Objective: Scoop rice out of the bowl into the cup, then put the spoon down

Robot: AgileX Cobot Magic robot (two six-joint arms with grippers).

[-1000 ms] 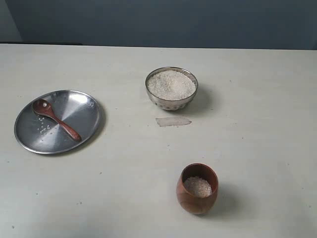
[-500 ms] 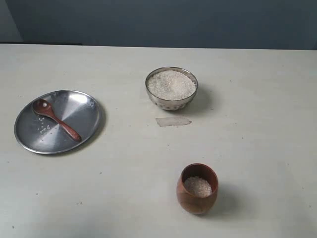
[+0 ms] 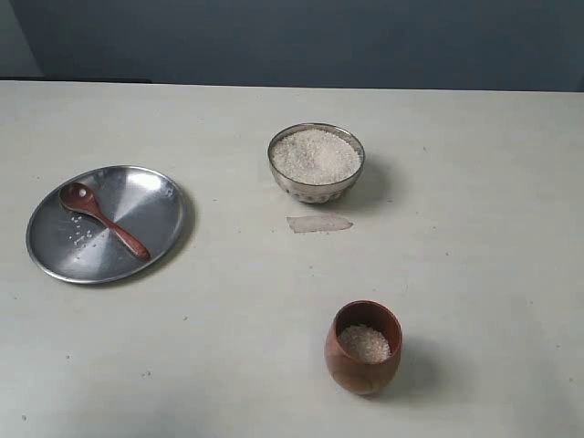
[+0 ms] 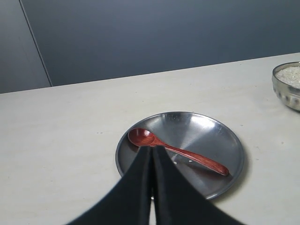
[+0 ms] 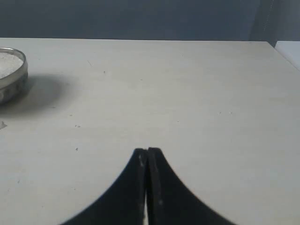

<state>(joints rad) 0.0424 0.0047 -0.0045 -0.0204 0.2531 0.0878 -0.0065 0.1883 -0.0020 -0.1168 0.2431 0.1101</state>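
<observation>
The steel bowl (image 3: 316, 163) stands at the middle back of the table, heaped with white rice (image 3: 316, 154). Nearer the front stands the reddish-brown wooden cup (image 3: 363, 348) with some rice (image 3: 365, 343) inside. The wooden spoon (image 3: 102, 219) lies on a flat steel plate (image 3: 151, 205) at the left, a few grains around it. In the left wrist view my left gripper (image 4: 152, 148) is shut and empty, its tips in front of the spoon (image 4: 178, 151). My right gripper (image 5: 147, 150) is shut and empty over bare table. Neither gripper shows in the exterior view.
A small pale scrap (image 3: 318, 223) lies on the table just in front of the bowl. The bowl's rim (image 5: 14, 70) shows at the edge of the right wrist view. A dark wall runs behind the table's far edge.
</observation>
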